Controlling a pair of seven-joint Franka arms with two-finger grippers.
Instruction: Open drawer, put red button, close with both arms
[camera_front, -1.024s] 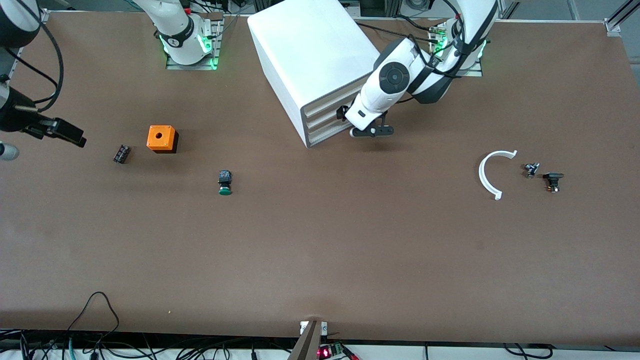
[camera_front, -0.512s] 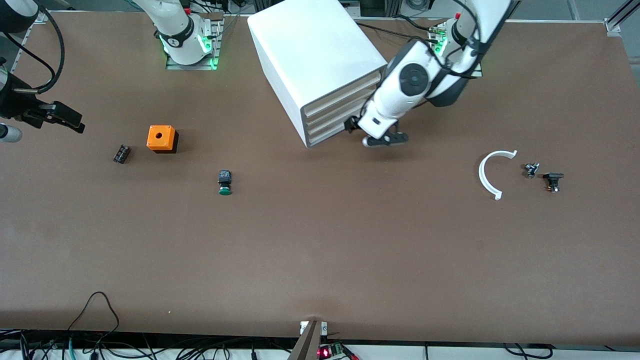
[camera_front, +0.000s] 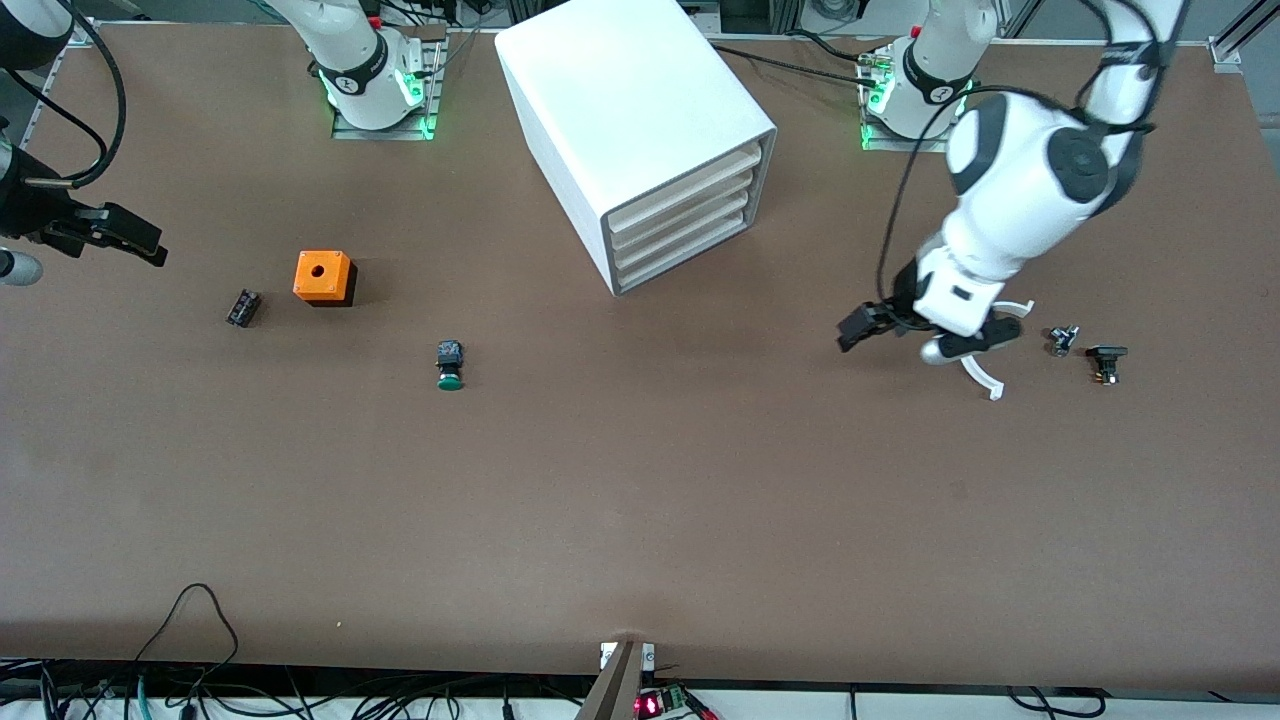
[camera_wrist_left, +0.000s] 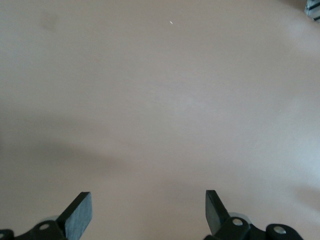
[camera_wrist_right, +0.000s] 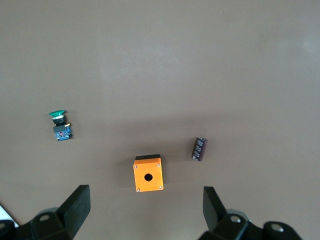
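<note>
The white cabinet (camera_front: 620, 90) stands at the back middle of the table. Its cream slat drawer fronts (camera_front: 690, 215) all sit flush and shut. The red button does not show in any view. My left gripper (camera_front: 858, 330) is open and empty over bare table, beside a white curved piece (camera_front: 966, 345); its wrist view shows only bare table between the fingers of the left gripper (camera_wrist_left: 148, 200). My right gripper (camera_front: 140, 245) is open and empty, held high at the right arm's end of the table. In its wrist view the right gripper (camera_wrist_right: 146, 197) hangs over the orange box (camera_wrist_right: 148, 174).
The orange box with a hole (camera_front: 322, 276), a small black cylinder (camera_front: 242, 307) and a green-capped button (camera_front: 449, 366) lie toward the right arm's end. Two small dark parts (camera_front: 1064, 339) (camera_front: 1105, 361) lie by the white curved piece. The green button also shows in the right wrist view (camera_wrist_right: 60, 125).
My left arm has swung away from the cabinet's drawer fronts toward its own end of the table, to beside the white curved piece. The right gripper has barely moved.
</note>
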